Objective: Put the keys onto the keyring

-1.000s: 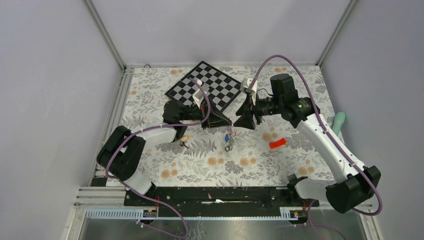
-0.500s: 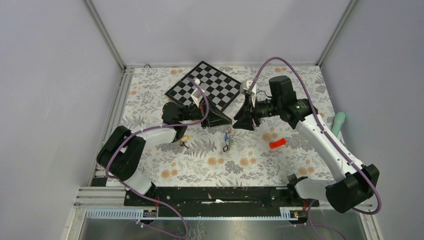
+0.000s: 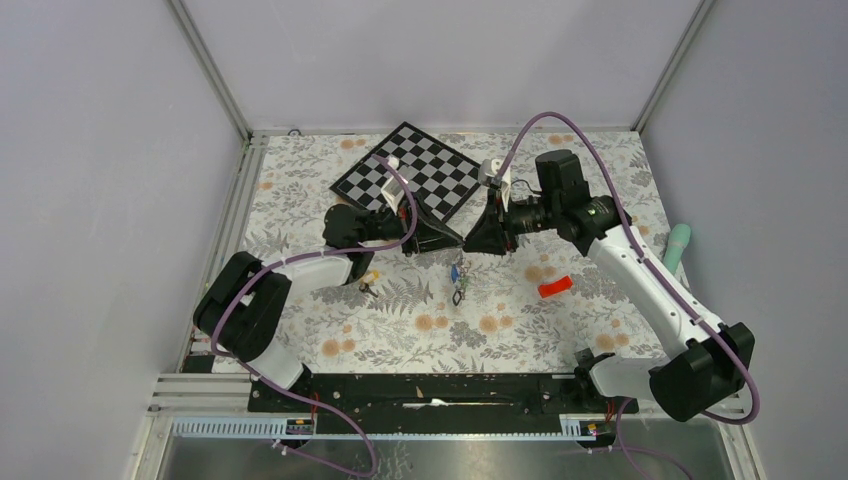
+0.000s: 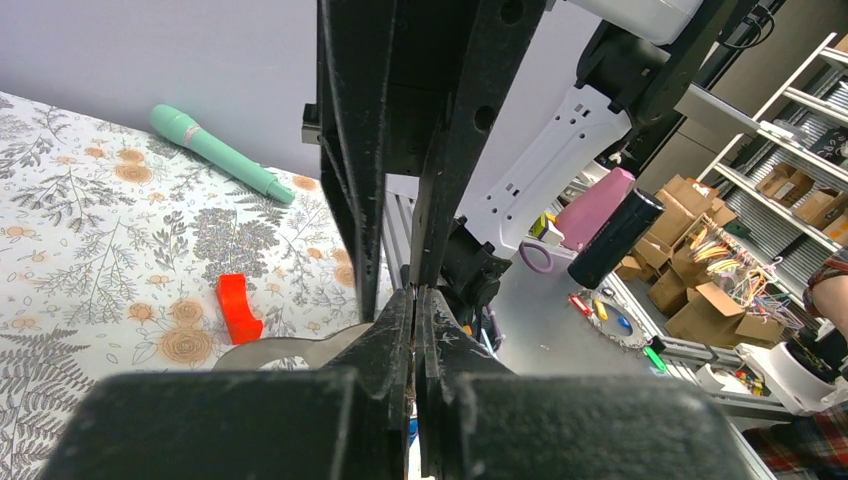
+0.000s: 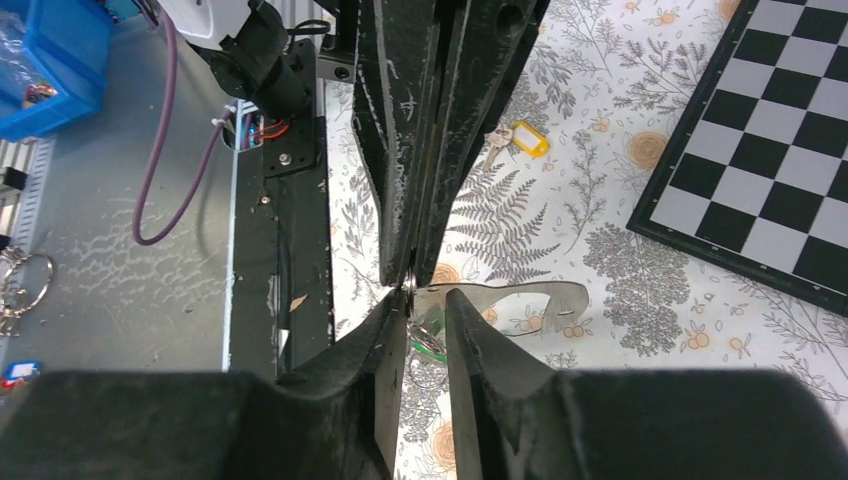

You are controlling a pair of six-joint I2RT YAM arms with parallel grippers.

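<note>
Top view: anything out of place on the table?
Yes: one yellow-tagged key lies alone on the cloth beside the left arm, apart from the keyring. A teal stick sits at the cloth's right edge.

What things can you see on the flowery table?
keyring: one, grey metal, held up over the cloth by one end.
hanging keys: small bunch, blue and green tags showing, count unclear, dangling below the keyring.
loose key: one, yellow tag, on the cloth near the left arm.
checkerboard: one, black and white, far side.
block: one, red, right of the middle.
stick: one, mint green, right edge.
cloth: one, white with flowers and leaves, covering the table.
left gripper: one, black, shut on the keyring's end.
right gripper: one, black, jaws apart, with the hanging keys showing between them.
</note>
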